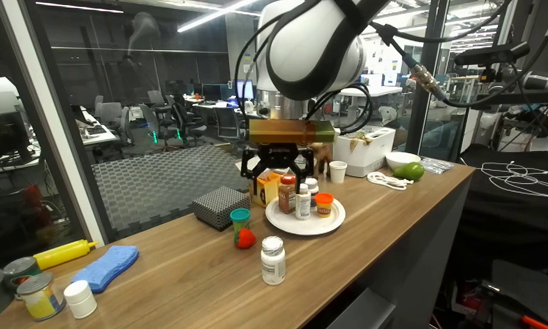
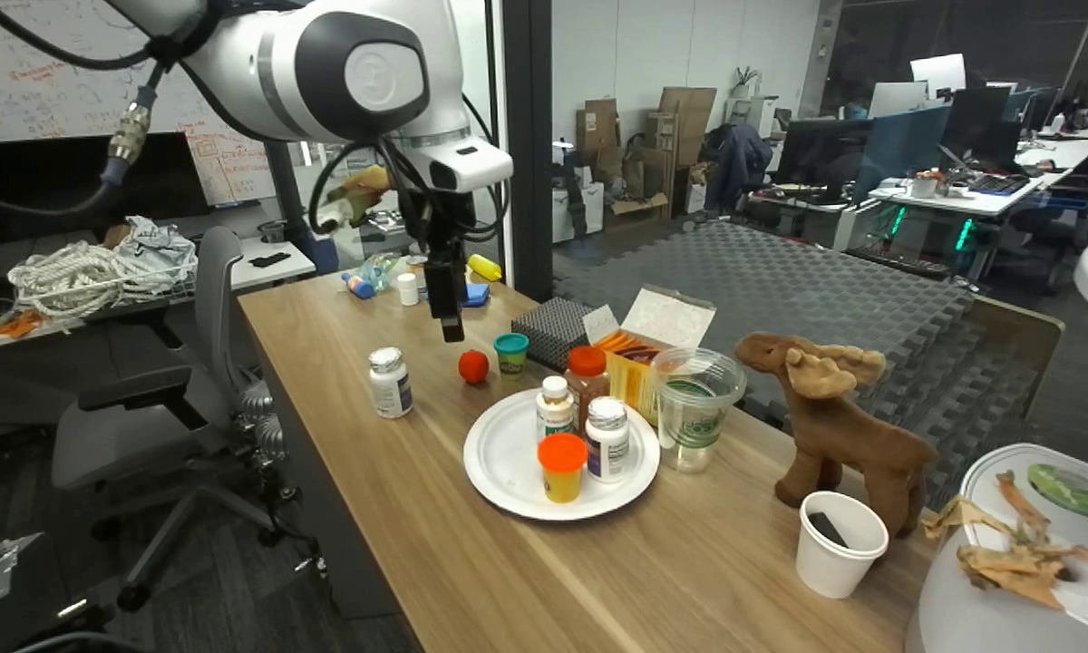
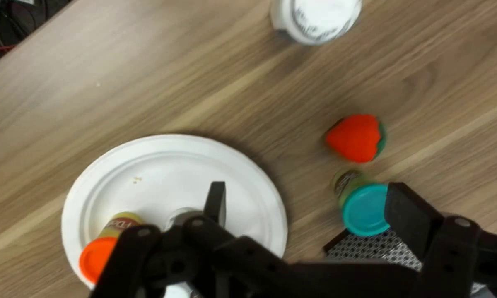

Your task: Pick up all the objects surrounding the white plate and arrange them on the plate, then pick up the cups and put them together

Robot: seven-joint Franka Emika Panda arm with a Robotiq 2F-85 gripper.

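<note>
In an exterior view, a robot hand hangs spread and unladen above the worktop, where the white plate serves as gathering point. On it, a red-capped jar, a slim white bottle and an orange-lidded tub stand upright and close together, likely to save room. A loose white-capped bottle and a teal-lidded tub, the latter beside a red strawberry, stand off the plate, apparently next for collection.

In an exterior view, a dark-labelled bottle makes a fourth piece aboard. The hand is edge-on, its opening unreadable. A clear cup stands just beside the plate; a paper cup stands by a plush moose. If these are the cups meant, uniting them seems a later step.

In the wrist view, the fingers stand wide apart, gripping nothing. The plate's bare side faces the loose bottle, a natural landing spot; upturned lids should suit a grasp from above.
</note>
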